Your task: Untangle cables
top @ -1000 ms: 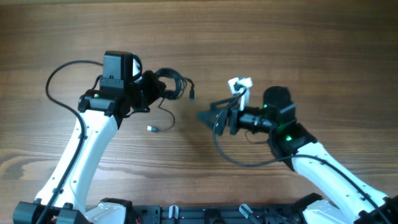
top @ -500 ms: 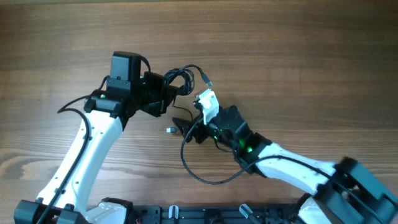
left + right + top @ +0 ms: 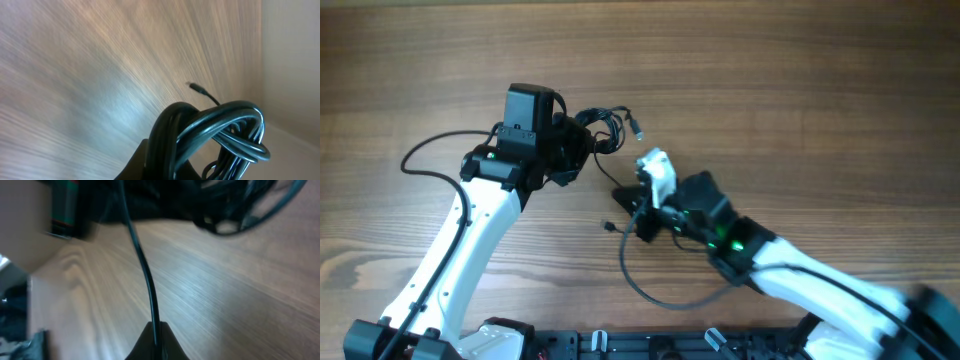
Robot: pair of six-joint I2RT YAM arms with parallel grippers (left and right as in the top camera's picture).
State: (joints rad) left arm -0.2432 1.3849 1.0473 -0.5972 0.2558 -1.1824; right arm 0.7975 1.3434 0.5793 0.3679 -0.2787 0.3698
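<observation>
The cables point(image 3: 603, 128) are a dark wound bundle near the middle of the worktop point(image 3: 800, 80), a little to the far left. One plug end point(image 3: 638, 126) sticks out to the right. The left gripper point(image 3: 582, 148) has its jaws closed on this bundle. The right gripper point(image 3: 623, 198), just nearer, pinches one single strand point(image 3: 149, 292) between closed jaws.

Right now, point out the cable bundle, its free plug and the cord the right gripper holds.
cable bundle point(image 3: 215, 120), left wrist view, on the looped strands.
plug point(image 3: 194, 87), left wrist view, on its tip end.
cord point(image 3: 146, 275), right wrist view, on its middle stretch.
</observation>
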